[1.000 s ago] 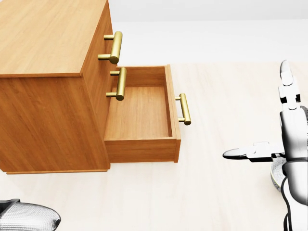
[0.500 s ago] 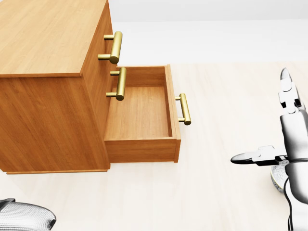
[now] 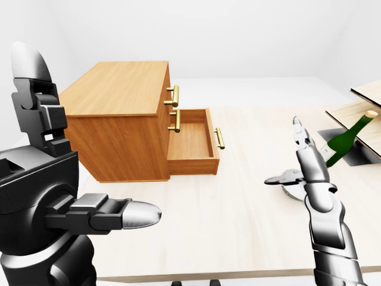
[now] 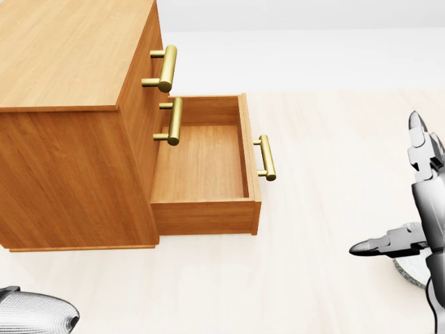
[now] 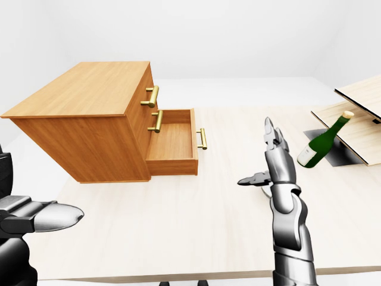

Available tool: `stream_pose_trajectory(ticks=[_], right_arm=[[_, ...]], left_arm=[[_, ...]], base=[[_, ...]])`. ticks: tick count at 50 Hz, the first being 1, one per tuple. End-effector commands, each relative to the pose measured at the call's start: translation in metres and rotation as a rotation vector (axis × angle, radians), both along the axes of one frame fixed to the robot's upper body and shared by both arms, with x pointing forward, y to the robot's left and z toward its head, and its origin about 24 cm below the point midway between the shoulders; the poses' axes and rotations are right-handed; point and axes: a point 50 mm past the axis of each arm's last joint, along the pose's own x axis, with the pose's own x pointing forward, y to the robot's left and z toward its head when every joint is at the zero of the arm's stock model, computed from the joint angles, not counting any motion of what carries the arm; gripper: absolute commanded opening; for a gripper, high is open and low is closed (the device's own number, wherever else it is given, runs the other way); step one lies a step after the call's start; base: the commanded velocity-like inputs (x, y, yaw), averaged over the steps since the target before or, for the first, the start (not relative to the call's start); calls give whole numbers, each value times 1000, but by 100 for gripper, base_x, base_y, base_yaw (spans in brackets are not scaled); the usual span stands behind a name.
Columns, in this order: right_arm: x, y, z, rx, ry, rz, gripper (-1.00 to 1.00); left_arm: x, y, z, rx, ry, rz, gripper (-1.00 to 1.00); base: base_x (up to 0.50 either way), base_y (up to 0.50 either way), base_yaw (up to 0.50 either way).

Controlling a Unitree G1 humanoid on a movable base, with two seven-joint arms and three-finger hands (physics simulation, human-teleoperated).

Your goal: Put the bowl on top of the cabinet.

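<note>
Two three-fingered hands stand over a pale wooden surface (image 3: pixel 238 232), and neither holds anything. The cabinet (image 3: pixel 119 119) occupies the upper left of the left-eye view, with its flat top facing up. Its lowest drawer (image 4: pixel 201 163) is pulled out toward the right of the head view. Brass handles (image 4: pixel 165 68) are fixed to the two fronts above the drawer and to the drawer's own front. The bowl (image 4: pixel 411 273) rests on the surface at the lower right edge of the head view, well apart from the cabinet. It lies directly beneath the right hand (image 3: pixel 309 167), which hides most of it, so that only a pale arc of rim shows. That hand is spread, with its fingers pointing upward and its thumb extended toward the left of the view, above the bowl. Whether any part of it touches the bowl cannot be told. The left hand (image 3: pixel 41 179), dark in the left-eye view, fills the lower left. It is also spread, with one finger raised and the thumb pointing toward the right. At the far right a green bottle (image 3: pixel 344 142) leans tilted, neck uppermost, against light wooden boards (image 3: pixel 357 110).
</note>
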Motion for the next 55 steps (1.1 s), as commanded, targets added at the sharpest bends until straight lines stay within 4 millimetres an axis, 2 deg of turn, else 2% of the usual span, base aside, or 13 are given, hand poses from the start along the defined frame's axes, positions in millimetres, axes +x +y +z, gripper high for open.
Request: stream_pose_trajectory(ticks=[1,14,21,48,55], right_arm=[[-12,-7,-3,-71,12,7,100],[-20,-12,-6,-84,30,-14,100],[-26,-15,-17,-94,76,-37,100],[-30,-31,-24,-114,116,-97,100],[-29,-34,-34,-113,147,-118,100]], left_arm=[[0,0,0,1,2,1,100],[0,1,1,-3,-4,3,100],[0,1,1,0,-4,4,100],[0,1,2,4,-11,9,100],[0,2,2,-5,-11,2,100]], base=[[0,0,0],[0,0,0],[0,0,0],[0,0,0],[0,0,0]])
